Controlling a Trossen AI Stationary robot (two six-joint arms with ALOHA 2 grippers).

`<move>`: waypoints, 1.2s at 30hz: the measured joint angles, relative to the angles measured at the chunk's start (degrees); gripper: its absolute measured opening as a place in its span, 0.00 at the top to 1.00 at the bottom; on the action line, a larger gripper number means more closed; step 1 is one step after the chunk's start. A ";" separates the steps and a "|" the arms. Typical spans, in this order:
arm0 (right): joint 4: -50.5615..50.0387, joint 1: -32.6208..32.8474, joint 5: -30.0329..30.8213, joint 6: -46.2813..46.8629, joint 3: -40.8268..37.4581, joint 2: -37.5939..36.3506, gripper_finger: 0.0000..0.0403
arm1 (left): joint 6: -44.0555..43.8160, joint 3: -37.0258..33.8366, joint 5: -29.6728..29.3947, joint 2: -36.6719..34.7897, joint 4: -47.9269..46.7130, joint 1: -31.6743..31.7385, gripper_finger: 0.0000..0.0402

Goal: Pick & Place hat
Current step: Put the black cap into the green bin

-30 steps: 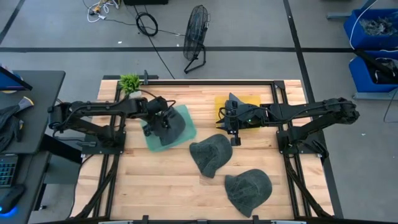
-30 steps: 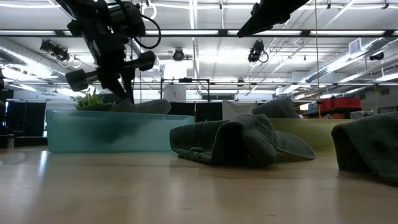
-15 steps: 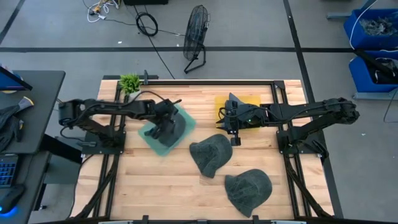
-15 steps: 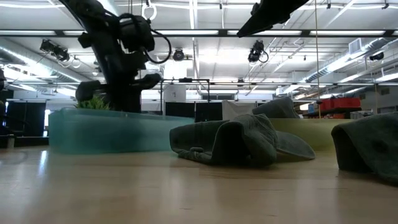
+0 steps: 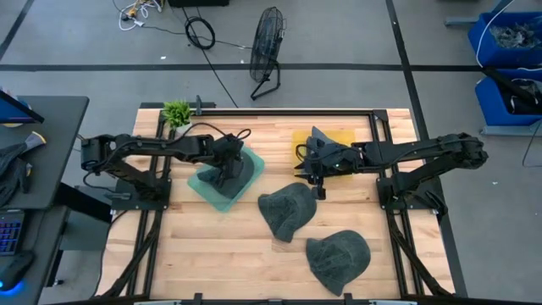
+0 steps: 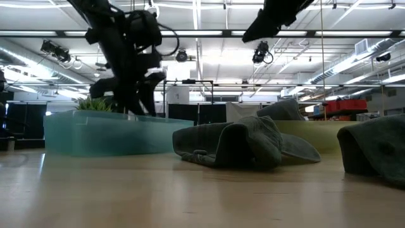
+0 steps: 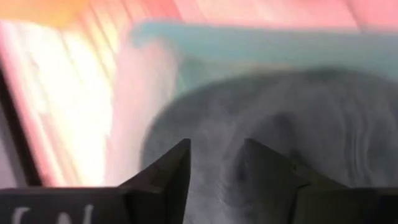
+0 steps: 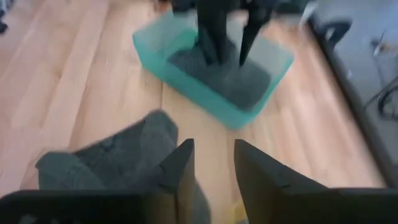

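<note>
A grey hat [image 5: 243,174] lies in the teal tray [image 5: 210,191] at the table's left. My left gripper [image 5: 227,172] stands over it, open and pointing down, with its fingertips [image 8: 211,50] low inside the tray at the hat [image 8: 249,78]. A second grey hat [image 5: 286,210] lies crumpled on the wood at mid-table. My right gripper [image 5: 318,180] hovers open just beyond its far edge, holding nothing. A third hat [image 5: 339,258] rests near the front edge. My left gripper comes from above with its open fingers [image 6: 152,95] reaching down to the top of the hat [image 7: 298,124] in the teal tray. I cannot tell whether the tips touch it. The hat lies on the tray's floor.
A yellow tray [image 5: 345,135] sits at the far right under my right arm, with a dark hat-like heap [image 6: 285,109] in it. A small green plant [image 5: 176,112] stands at the far left corner. Bare wood lies along the near left.
My left gripper has opened and let go of the hat, which now lies in the teal tray. It has shifted slightly toward the table's right. The teal tray has turned about on the table to a more diagonal stance.
</note>
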 joint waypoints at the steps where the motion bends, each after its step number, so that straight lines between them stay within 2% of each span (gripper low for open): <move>1: -0.53 0.10 -0.01 1.23 0.00 0.69 0.70 | -0.51 0.85 -0.15 -0.19 -0.03 -0.49 0.59; 3: -0.61 0.20 -0.80 4.37 0.00 2.54 0.66 | -1.41 3.09 -0.19 -0.29 -0.05 -1.50 0.57; 8: -0.14 0.73 -7.91 13.92 0.00 9.70 0.57 | -4.00 8.84 -0.18 -0.29 -3.73 -3.80 0.56; 14: -0.53 3.62 -8.48 19.26 0.00 19.74 0.54 | -14.13 13.90 -0.14 -0.33 -8.63 -5.64 0.58; 18: -0.20 4.99 -8.14 23.22 0.00 24.07 0.54 | -16.59 14.28 -0.16 -0.33 -13.71 -6.85 0.61; 24: 0.36 5.53 -0.21 27.20 0.07 27.03 0.57 | -26.87 14.35 -0.37 -0.98 -20.34 -9.08 0.67; 27: 0.18 5.41 1.17 28.89 0.07 27.36 0.61 | -31.78 14.35 -0.82 -2.66 -26.94 -10.69 0.70; 30: -0.19 5.39 0.61 29.69 0.07 27.23 0.72 | -37.56 14.35 -2.83 -5.30 -31.53 -12.57 0.73; 34: -0.50 5.28 -3.75 30.41 0.03 26.46 0.94 | -40.28 14.33 -5.72 -9.29 -31.05 -15.74 0.76; 36: 0.59 5.36 -7.02 30.59 0.21 25.90 0.97 | -40.27 14.39 -5.79 -10.88 -28.20 -16.76 0.77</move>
